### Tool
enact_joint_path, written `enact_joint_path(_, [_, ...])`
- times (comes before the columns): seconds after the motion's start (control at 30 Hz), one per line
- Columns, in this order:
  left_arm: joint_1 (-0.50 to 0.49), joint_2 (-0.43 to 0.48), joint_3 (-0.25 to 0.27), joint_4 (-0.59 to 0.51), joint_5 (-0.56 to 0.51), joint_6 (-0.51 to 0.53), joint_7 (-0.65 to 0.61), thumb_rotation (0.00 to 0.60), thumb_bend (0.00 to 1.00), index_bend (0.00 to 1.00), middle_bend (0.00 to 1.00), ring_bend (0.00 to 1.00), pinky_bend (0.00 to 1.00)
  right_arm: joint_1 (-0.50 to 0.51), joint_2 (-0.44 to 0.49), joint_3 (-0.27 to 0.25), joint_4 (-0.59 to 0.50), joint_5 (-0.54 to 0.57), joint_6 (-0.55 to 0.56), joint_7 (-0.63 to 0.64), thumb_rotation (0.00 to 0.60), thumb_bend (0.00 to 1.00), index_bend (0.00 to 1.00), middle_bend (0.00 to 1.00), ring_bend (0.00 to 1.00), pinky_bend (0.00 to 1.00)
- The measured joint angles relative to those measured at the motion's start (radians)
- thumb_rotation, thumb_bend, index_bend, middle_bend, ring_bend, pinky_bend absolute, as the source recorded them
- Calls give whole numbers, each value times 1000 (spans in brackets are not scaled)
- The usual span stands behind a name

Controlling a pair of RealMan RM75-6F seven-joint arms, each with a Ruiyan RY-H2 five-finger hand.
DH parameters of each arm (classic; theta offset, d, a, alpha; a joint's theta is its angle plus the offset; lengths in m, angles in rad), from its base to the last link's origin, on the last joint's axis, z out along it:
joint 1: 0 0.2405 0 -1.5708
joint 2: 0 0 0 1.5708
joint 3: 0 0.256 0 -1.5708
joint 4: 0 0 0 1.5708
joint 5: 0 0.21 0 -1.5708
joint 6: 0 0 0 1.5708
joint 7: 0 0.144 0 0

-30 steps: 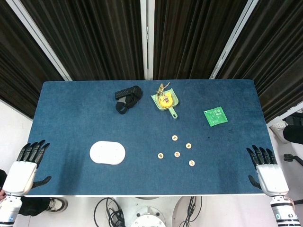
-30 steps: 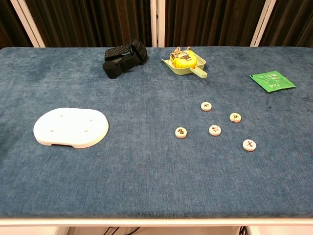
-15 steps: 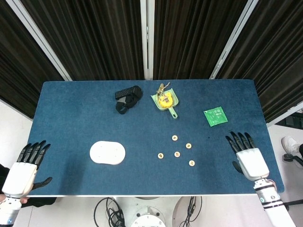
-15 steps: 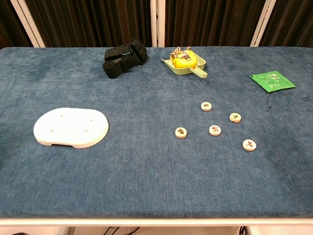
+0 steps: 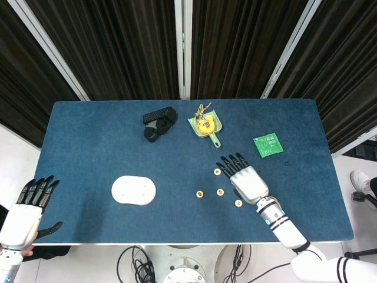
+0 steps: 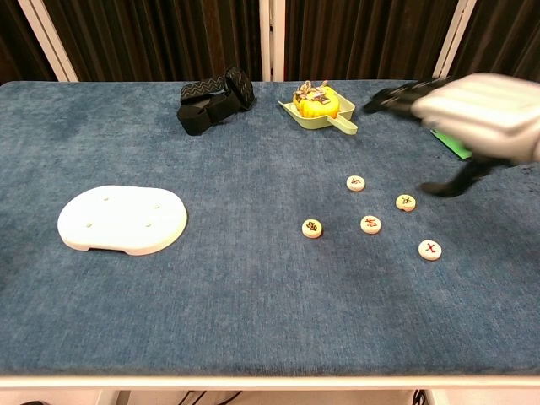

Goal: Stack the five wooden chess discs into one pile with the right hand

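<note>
Head view gives us the whole blue tabletop (image 5: 88, 141) from above. Our right hand (image 5: 244, 177) hovers over the right half of it with fingers spread and nothing held, its fingertips (image 5: 227, 160) reaching toward the far edge. Five wooden chess discs lie flat and apart from one another, unstacked, in a loose cluster right of centre and closer to the near edge. In the chest view we see the far disc (image 6: 356, 183), the right-hand disc (image 6: 406, 202), the middle disc (image 6: 370, 224), the left disc (image 6: 312, 229) and the near disc (image 6: 430, 250), each with a dark mark on top. From above, the right hand covers the right-hand disc and sits just beside the far one. Our left hand (image 5: 26, 209) hangs off the near left corner, beyond the tabletop's edge, fingers spread and empty.

Toward the near left sits a white oval plate (image 5: 134, 190). Along the far edge lie a black strap (image 5: 158, 124), a pale green scoop (image 5: 206, 127) holding something yellow, and, toward the right edge, a green packet (image 5: 268, 145).
</note>
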Motion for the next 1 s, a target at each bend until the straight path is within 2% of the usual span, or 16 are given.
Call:
enact_joint_path(0.17, [5, 3, 0, 2, 7, 10, -6, 600, 60, 0, 0, 0, 0, 54, -96, -6, 50, 70, -32, -51, 600, 216, 53, 0, 0, 0])
enact_joint_path(0.37, [7, 7, 1, 2, 11, 15, -12, 600, 60, 0, 0, 0, 0, 84, -153, -28, 85, 110, -42, -56, 600, 216, 119, 0, 0, 0])
enact_joint_path(1.0, [10, 12, -2, -1, 3, 10, -16, 600, 60, 0, 0, 0, 0, 129, -259, -69, 193, 87, -18, 27, 600, 249, 372, 1, 0, 0])
